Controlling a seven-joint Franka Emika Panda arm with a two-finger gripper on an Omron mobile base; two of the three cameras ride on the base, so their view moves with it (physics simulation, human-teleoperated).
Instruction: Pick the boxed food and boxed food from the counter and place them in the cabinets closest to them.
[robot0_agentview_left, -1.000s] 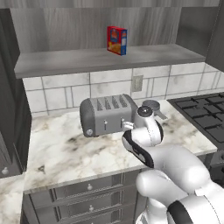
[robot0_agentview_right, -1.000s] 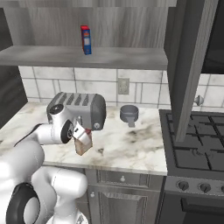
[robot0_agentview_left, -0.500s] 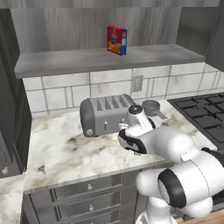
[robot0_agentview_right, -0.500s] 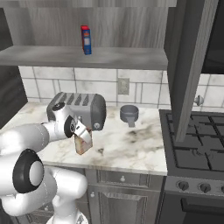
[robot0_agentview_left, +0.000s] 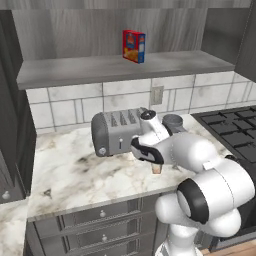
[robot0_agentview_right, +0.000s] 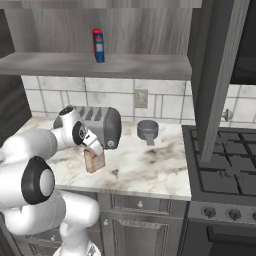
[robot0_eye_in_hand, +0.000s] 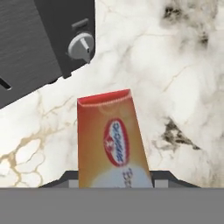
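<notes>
Dark grey cabinet (robot0_agentview_left: 65, 40) standing open above the toaster (robot0_agentview_left: 117, 131), its grey shelf board (robot0_agentview_right: 60, 64) holding the red carton (robot0_agentview_left: 134, 46) upright, up and a little right of the toaster in the left base view. Small grey pot (robot0_agentview_right: 148, 130) on the table (robot0_agentview_right: 150, 172), right of the toaster; contents not visible. Tan-brown carton (robot0_eye_in_hand: 113, 140) with reddish top just in front of the toaster's knob end, close against the end effector (robot0_agentview_right: 93, 149), low on the marble; touching the slab or lifted just off it, cannot tell. Dark fingers (robot0_eye_in_hand: 59, 180) flanking the carton's upper end on both sides, apparently clamped on it. Arm bent low over the table, elbow out, wrist beside the toaster, hand pointing down.
</notes>
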